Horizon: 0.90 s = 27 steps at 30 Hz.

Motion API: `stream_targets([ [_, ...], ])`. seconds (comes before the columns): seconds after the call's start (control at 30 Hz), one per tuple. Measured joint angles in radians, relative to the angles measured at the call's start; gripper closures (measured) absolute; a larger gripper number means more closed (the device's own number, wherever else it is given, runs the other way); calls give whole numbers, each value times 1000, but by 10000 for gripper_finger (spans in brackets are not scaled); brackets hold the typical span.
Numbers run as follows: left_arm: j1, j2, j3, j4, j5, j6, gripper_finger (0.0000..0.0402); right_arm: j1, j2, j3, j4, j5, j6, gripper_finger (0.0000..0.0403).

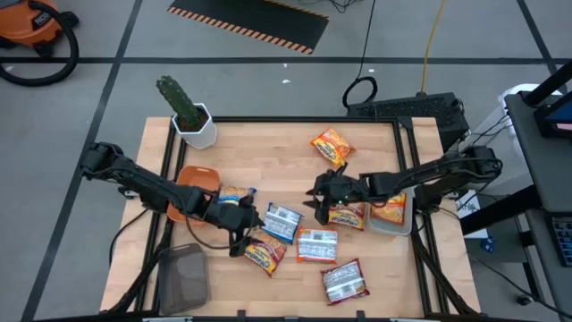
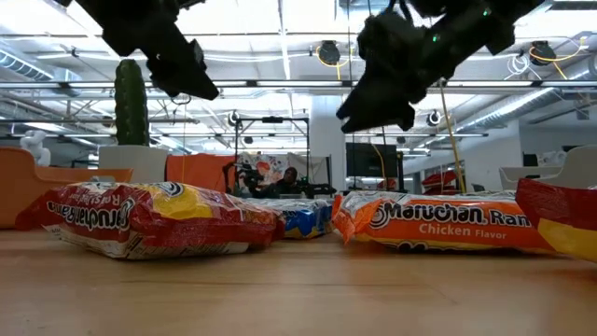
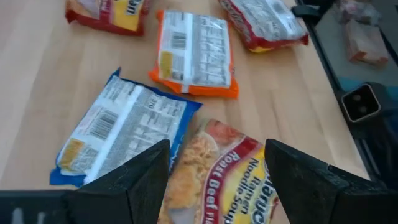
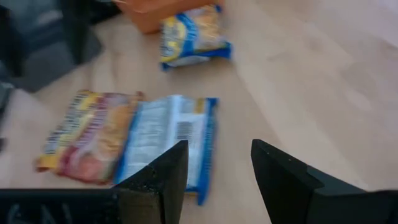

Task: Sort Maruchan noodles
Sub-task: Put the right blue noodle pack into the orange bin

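Note:
Several Maruchan noodle packets lie flat on the wooden table (image 1: pixel 232 143). A blue-white packet (image 1: pixel 281 222), an orange-white one (image 1: pixel 316 244), a red roast-beef one (image 1: pixel 265 253) and a red-white one (image 1: pixel 344 280) lie near the middle and front. Another orange packet (image 1: pixel 332 145) lies at the far side. My left gripper (image 1: pixel 243 234) hovers open above the roast-beef packet (image 3: pixel 217 174). My right gripper (image 1: pixel 315 195) hovers open over the table's middle, beside an orange packet (image 1: pixel 347 216); the blue-white packet (image 4: pixel 168 140) is ahead of its fingers. Both are well above the table in the low view.
An orange bowl (image 1: pixel 197 190) sits at the left with a blue-yellow packet (image 1: pixel 234 194) beside it. A grey tray (image 1: pixel 399 227) at the right edge holds an orange packet (image 1: pixel 391 210). Another grey tray (image 1: pixel 183 273) is at the front left, and a potted cactus (image 1: pixel 189 116) at the far left corner.

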Motion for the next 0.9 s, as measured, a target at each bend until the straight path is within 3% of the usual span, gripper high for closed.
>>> stream_targets([
  [0.3,-10,0,0,-2,-1,5,135,88,41,1,1,82,47,234],
  [0.7,-12,0,0,-30,-11,-4,135,109,306,6,254,79,85,234],
  [0.9,-26,1,0,-100,-16,64,135,104,364,108,133,77,15,234],
])
